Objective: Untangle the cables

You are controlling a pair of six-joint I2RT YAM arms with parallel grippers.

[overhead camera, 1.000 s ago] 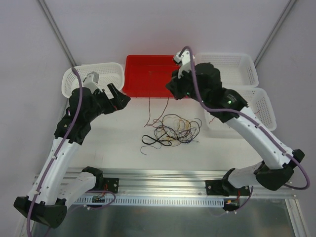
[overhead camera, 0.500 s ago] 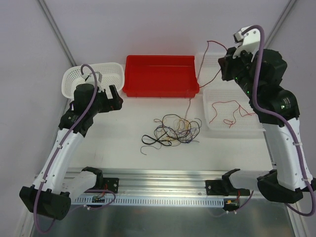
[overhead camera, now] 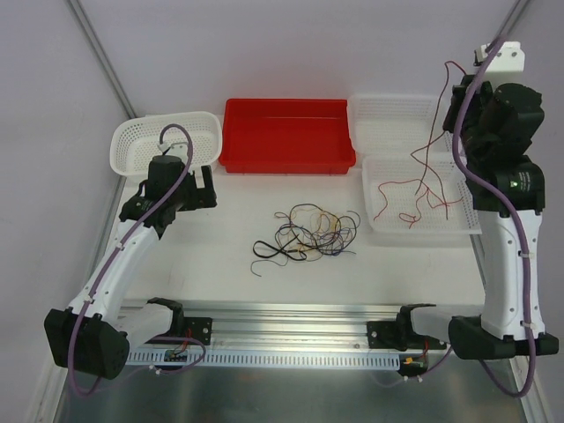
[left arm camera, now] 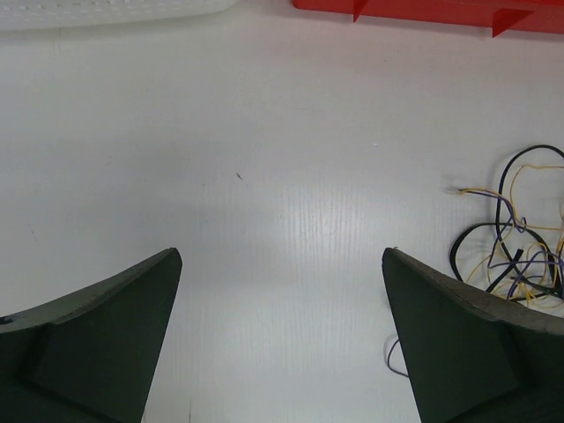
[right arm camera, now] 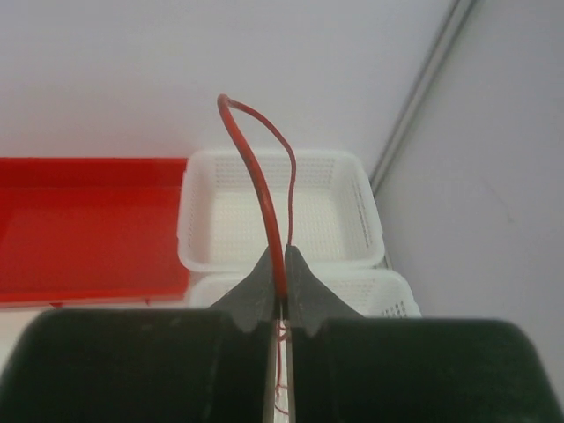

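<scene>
red cable [right arm camera: 265,201] pinched in right gripper [right arm camera: 281,266] (held high), cable tangle [overhead camera: 308,234] well apart

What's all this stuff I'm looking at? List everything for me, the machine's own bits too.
table: one, white, under everything
bin: one, red, back centre
left basket: one, white, back left
far right basket: one, white, back right
near right basket: one, white, in front of the far one
cable tangle: one pile, black, purple and yellow-tan strands, table centre
red cable: one, red, dangling from the right gripper over the right baskets
loose red wire: count unclear, red, lying in the near right basket
rail: one, metal, near edge
left arm, right arm: two, white and black, lilac hoses
left gripper: open, over bare table
right gripper: shut on the red cable, raised
</scene>
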